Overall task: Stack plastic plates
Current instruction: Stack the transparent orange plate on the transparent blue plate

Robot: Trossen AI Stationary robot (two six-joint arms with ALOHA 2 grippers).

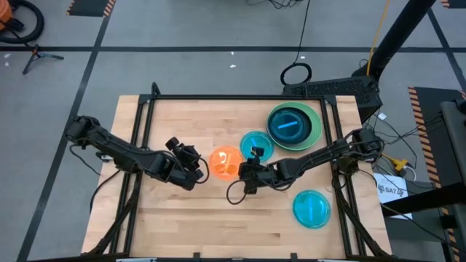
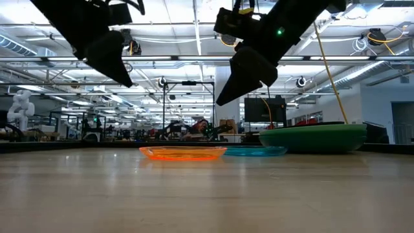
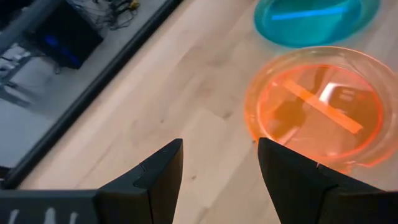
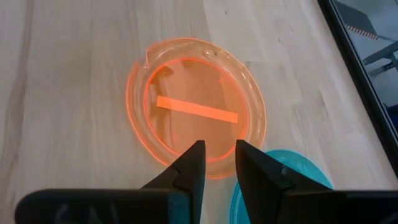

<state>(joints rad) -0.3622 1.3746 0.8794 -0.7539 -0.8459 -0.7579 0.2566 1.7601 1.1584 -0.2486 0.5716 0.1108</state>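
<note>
table (image 1: 182, 218): light wood planks, dark frame | centre: orange plate (image 1: 226, 161) flat on wood | its 2 o'clock: cyan plate (image 1: 255, 144), rims touching or overlapping | table's 1–2 o'clock: green plate stack (image 1: 314, 131), blue plate on top | 4 o'clock: second cyan plate (image 1: 312, 209), well apart

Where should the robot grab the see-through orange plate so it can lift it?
Probably by its thin raised rim. The round translucent orange plastic plate lies flat on the wooden table, so fingers cannot get under it. The left gripper, open, could pinch the bare near edge from above, away from the small cyan-blue plate on the far side.
</note>
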